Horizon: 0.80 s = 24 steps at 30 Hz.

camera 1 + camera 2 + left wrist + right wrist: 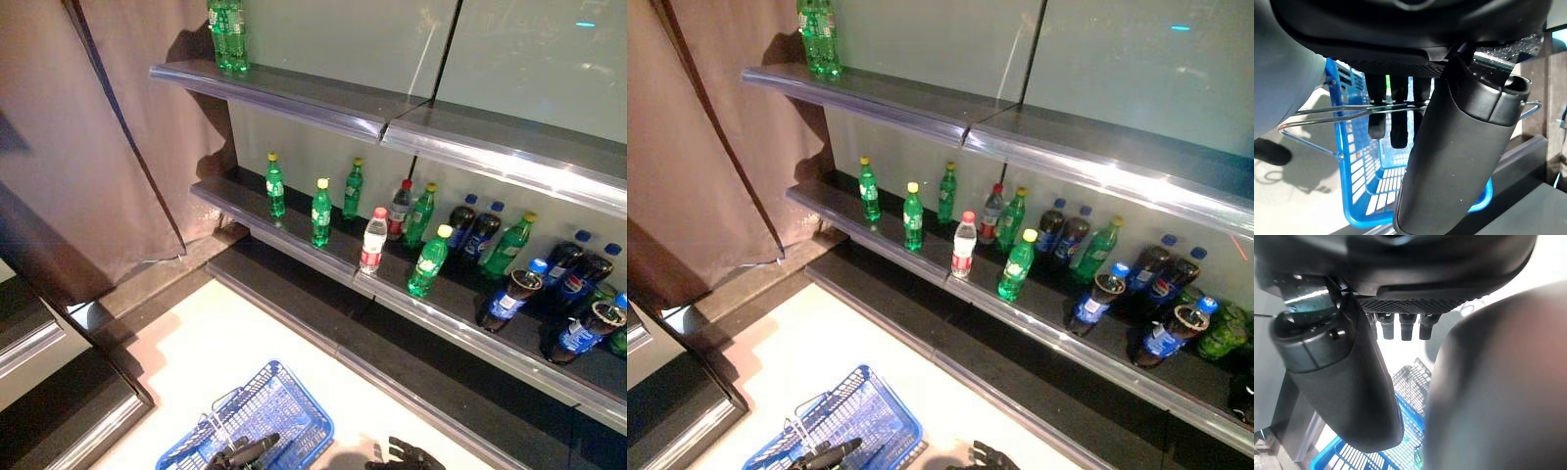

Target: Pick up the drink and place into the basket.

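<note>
The left hand (243, 452) sits low at the near edge, its fingers curled round the thin wire handles (1352, 110) of the blue basket (284, 411); the left wrist view shows the fingers hooked over both wires with the basket hanging below. The right hand (404, 455) shows just to the right of the basket, near the bottom edge, holding nothing; in its own wrist view the fingers (1400, 328) stand straight and relaxed. The basket hangs over the pale floor (216, 343), with something green visible inside it.

Farther off, the drinks stand on the middle shelf (294, 245). A clear water bottle (372, 241) with a red cap stands near the shelf's front edge, between a green bottle (320, 212) to its left and another green bottle (428, 261), tilted, to its right. Dark cola bottles (509, 294) with blue caps lean farther right. On the top shelf (294, 93), far left, stand two more green bottles (227, 34). A brown curtain (108, 147) hangs at the left.
</note>
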{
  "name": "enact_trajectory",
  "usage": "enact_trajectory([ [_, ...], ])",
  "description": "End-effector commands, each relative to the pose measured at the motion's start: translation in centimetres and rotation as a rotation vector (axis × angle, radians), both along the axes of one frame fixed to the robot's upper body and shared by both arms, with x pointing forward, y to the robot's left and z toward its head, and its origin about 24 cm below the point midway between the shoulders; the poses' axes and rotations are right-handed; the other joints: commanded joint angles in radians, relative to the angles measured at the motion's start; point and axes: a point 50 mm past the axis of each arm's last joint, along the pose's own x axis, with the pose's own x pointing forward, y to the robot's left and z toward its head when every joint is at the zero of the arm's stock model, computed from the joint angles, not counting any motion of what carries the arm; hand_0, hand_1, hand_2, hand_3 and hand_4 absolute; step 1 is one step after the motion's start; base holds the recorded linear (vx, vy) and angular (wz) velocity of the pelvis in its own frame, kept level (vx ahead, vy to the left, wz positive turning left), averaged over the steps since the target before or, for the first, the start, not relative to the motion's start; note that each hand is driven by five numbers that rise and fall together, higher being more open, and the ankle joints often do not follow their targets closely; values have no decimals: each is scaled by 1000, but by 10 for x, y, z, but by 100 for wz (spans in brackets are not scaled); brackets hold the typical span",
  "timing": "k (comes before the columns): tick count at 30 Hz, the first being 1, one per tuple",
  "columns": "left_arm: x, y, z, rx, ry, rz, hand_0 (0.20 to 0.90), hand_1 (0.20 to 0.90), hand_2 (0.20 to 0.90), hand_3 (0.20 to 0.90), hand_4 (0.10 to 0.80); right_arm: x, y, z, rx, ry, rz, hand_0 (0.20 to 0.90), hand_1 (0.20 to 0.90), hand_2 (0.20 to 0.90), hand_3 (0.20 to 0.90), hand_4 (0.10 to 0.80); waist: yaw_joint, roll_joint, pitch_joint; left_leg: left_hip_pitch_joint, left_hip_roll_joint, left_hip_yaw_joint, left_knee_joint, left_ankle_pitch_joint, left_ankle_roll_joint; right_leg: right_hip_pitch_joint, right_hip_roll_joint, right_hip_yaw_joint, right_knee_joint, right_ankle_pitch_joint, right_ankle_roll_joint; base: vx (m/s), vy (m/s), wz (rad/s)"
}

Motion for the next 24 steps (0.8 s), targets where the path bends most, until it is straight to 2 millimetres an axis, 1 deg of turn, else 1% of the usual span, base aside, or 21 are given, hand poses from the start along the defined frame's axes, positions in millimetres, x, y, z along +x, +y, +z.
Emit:
enact_trajectory([
  [1,19,-11,8,8,-132,-117,300,300,300,200,100,14,18,2,24,-41,24,900,900,900,900,800,45,17,67,45,6,40,16,-47,15,-80,-9,-20,30,110,-11,0,0,0],
  [13,15,-12,7,2,-140,-116,300,300,300,200,100,9,18,0,8,-26,28,900,900,900,900,800,51,20,74,44,3,35,15,-47,18,-78,-10,-29,29,109,-12,0,0,0],
  [19,12,-13,7,3,-135,-123,300,300,300,200,100,12,17,3,-22,-52,47,900,900,900,900,800,50,20,76,45,1,32,15,-48,19,-76,-11,-30,27,110,-10,0,0,0],
  [22,12,-14,8,5,-132,-128,300,300,300,200,100,15,17,5,-36,-76,49,900,900,900,900,800,50,21,77,45,-1,30,16,-48,20,-75,-11,-32,27,110,-10,0,0,0],
  [24,12,-15,8,7,-131,-128,300,300,300,200,100,21,17,10,-62,-123,67,900,900,900,900,800,51,20,80,44,-1,29,17,-48,20,-75,-12,-34,28,109,-10,0,0,0],
])
